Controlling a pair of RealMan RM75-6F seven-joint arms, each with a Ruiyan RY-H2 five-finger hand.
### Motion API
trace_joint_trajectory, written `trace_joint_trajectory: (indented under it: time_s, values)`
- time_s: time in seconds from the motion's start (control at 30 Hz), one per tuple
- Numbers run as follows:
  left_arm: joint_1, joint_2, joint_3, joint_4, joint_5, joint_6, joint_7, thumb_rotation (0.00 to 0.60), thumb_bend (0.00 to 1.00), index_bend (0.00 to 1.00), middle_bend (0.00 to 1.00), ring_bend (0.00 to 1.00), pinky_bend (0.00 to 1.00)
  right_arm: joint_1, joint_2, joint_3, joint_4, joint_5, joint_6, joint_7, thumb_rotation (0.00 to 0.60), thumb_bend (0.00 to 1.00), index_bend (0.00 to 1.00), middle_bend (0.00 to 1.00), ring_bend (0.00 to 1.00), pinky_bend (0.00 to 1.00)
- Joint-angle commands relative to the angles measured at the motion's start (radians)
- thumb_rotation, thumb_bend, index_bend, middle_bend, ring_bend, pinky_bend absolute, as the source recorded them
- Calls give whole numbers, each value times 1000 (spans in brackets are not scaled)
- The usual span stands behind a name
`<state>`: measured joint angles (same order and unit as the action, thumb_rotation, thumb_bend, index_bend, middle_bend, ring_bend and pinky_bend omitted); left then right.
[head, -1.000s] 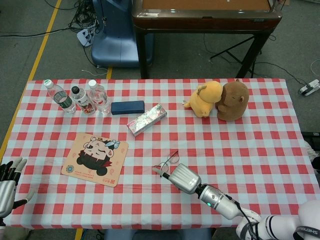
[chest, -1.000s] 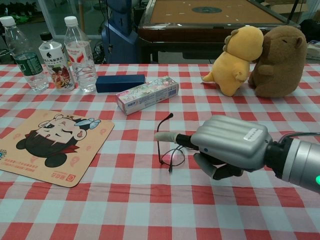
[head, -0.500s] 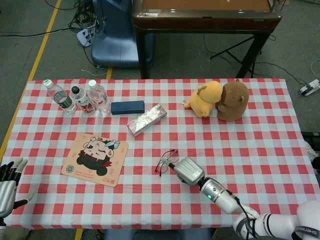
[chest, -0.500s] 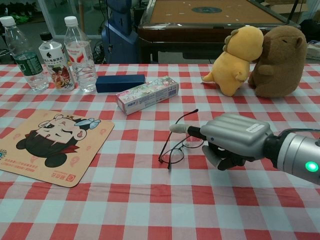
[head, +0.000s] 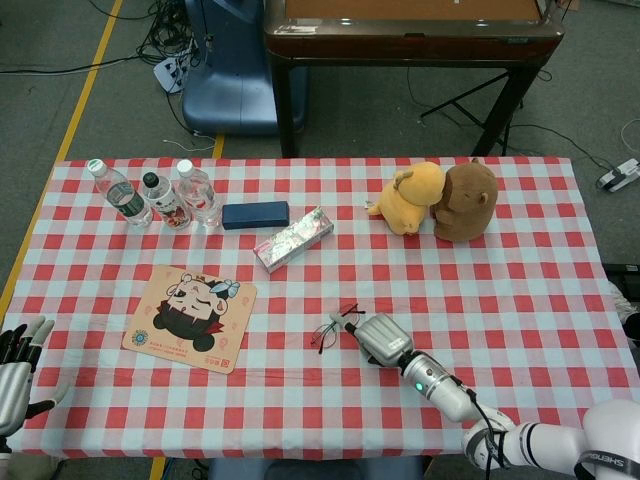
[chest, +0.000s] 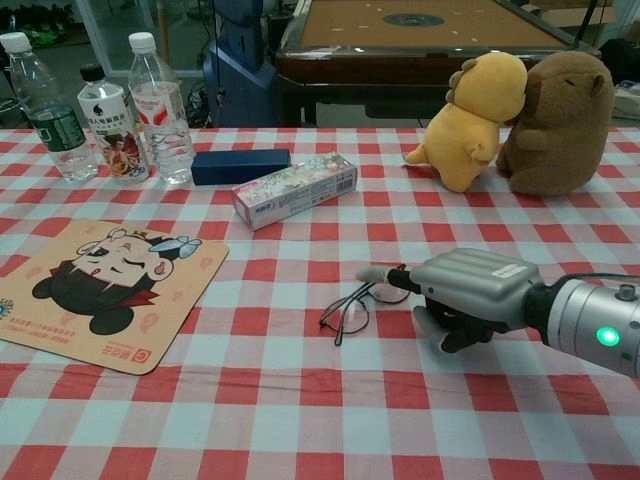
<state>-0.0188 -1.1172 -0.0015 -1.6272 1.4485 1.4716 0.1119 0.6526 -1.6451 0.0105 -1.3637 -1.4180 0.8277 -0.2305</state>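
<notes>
surface: red-and-white checked tablecloth (chest: 250, 420) filled the frame; dark wooden table (head: 410, 25) and grey floor at top of head view.
glasses (chest: 352, 308): lay at centre of chest view, just left of the right hand, temple arms folded down across the frame.
handling: judged light, thin wire frame, lenses fragile and easily smudged; best taken by the temple arm or the bridge, with little force.
right hand (chest: 470, 293): centre-right, one finger stretched onto a temple arm, others curled under; not gripping the glasses.
left hand (head: 15, 370): lower-left corner of head view, fingers apart, held nothing.
nearby: cartoon mat (chest: 105, 290) at left; bottles (chest: 150, 105), dark case (chest: 240, 165) and printed box (chest: 296, 189) upper left; plush toys (chest: 525, 120) upper right.
</notes>
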Motion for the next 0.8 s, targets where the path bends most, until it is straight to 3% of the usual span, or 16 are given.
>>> trace_joint_trajectory:
  time_s: [0.03,0.23,0.43,0.8]
  values:
    - [0,-1,1,0,1,0,0,600,254,0,0,0,0,0,-3,-3,4,3,-3,2,600,757,0,1000,1000,968]
    - [1,-1,0,1,0,0,-2,600,254,0,0,0,0,2,-10,-8,15,13,-11,3,600,757,0,1000,1000,969]
    - [2,0,0,2,0,2,-4,600,254,0,0,0,0,-12,18,-7,-21,-29,55,36,600,757,0,1000,1000,968]
    - [-6,4,-12,2,-2,0,-5,600,254,0,0,0,0,-127,241,-11,-189,-86,307,-35,600,726,0,990,1000,968]
